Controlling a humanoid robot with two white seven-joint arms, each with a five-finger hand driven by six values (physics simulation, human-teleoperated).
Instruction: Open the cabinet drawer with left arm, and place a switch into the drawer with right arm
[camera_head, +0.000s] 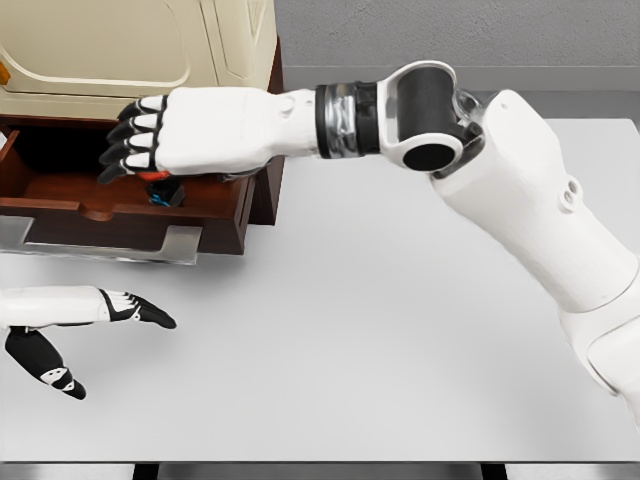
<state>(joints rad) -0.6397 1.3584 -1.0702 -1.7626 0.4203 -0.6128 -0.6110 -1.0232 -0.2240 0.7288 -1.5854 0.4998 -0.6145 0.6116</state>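
The wooden cabinet drawer (225, 215) stands pulled out at the upper left, below the cream cabinet top. My right hand (135, 145) reaches in over the open drawer, its fingers curled downward. A small switch (165, 190), black with orange and blue parts, peeks out just under the palm, low inside the drawer near its right wall. The hand hides most of it, and the thumb cannot be seen. My left hand (120, 310) lies near the table's front left, fingers spread and holding nothing, well clear of the drawer.
The cream cabinet (120, 45) fills the upper left corner. A metal rail (110, 245) juts out under the drawer front. The white table (380, 330) stretches to the right and front. My right forearm crosses above the table toward the drawer.
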